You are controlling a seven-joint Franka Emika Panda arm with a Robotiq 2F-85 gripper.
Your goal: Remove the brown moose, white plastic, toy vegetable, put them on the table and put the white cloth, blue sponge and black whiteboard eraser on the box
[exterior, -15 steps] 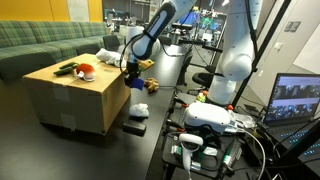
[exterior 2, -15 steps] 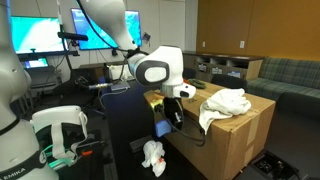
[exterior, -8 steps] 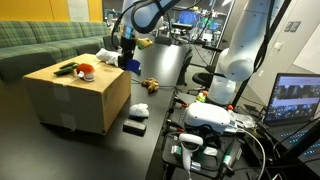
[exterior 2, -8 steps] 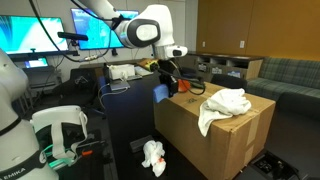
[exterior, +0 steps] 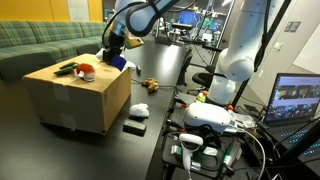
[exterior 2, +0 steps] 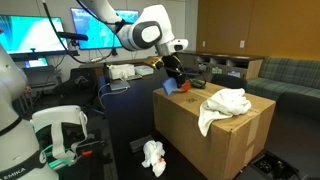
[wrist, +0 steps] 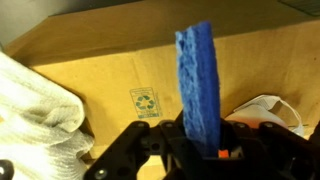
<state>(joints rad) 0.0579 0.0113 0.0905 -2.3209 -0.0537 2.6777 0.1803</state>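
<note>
My gripper (exterior: 113, 52) is shut on the blue sponge (exterior: 119, 63) and holds it over the near edge of the cardboard box (exterior: 70, 100). It also shows in an exterior view (exterior 2: 170, 78), with the sponge (exterior 2: 168, 87) at the box edge. In the wrist view the sponge (wrist: 200, 80) stands upright between the jaws (wrist: 205, 140) above the box top. The white cloth (exterior 2: 225, 103) lies on the box. The toy vegetable (exterior: 85, 70) is on the box. The brown moose (exterior: 150, 85), white plastic (exterior: 140, 110) and black eraser (exterior: 134, 127) lie on the dark table.
A red object (exterior: 65, 69) lies on the box beside the toy vegetable. A green sofa (exterior: 40, 40) stands behind the box. My white robot base (exterior: 235, 60), a laptop (exterior: 295, 100) and cables crowd one side.
My gripper has lifted the blue sponge from beside the box up and across, and now holds it over the box top.
</note>
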